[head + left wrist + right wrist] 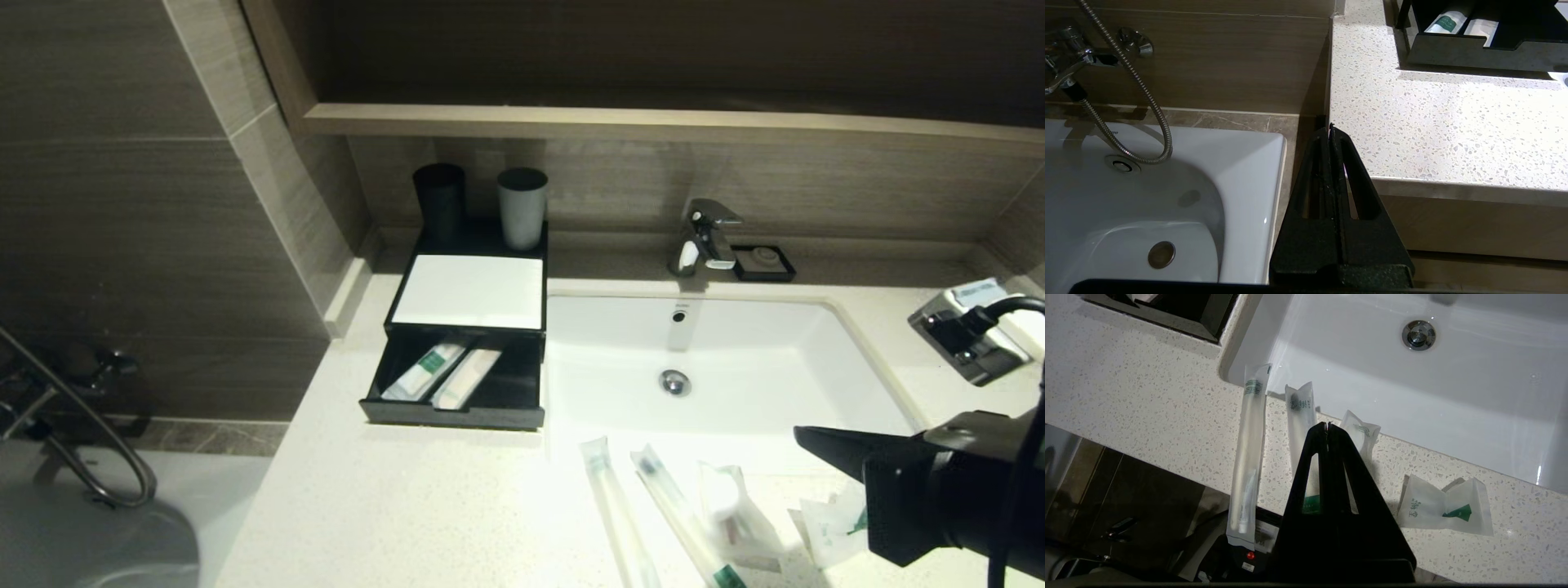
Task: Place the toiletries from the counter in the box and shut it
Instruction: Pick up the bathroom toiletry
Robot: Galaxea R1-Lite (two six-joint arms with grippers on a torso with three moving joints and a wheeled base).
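Four sealed packets lying on the counter [424, 506] in front of the sink [735, 359]: two long toothbrush packets [1247, 449], side by side, their ends hanging past the counter's front edge; one short packet [1361, 433] just beside them; one flat folded sachet [1443, 508] off towards the right. Two more packets [445, 374] already lying in the box's open drawer [453, 400], side by side. Black box [473, 290] beside the sink's left rim, white sheet on top, drawer pulled out. Two cups [482, 204] standing on the back of it, one black, one grey. Right gripper [1327, 425] hovering over the counter packets, fingers pressed together, pinching nothing. Left gripper [1329, 127] parked low off the counter's left corner, above the bathtub [1167, 196] edge, fingers likewise pressed together, nothing held.
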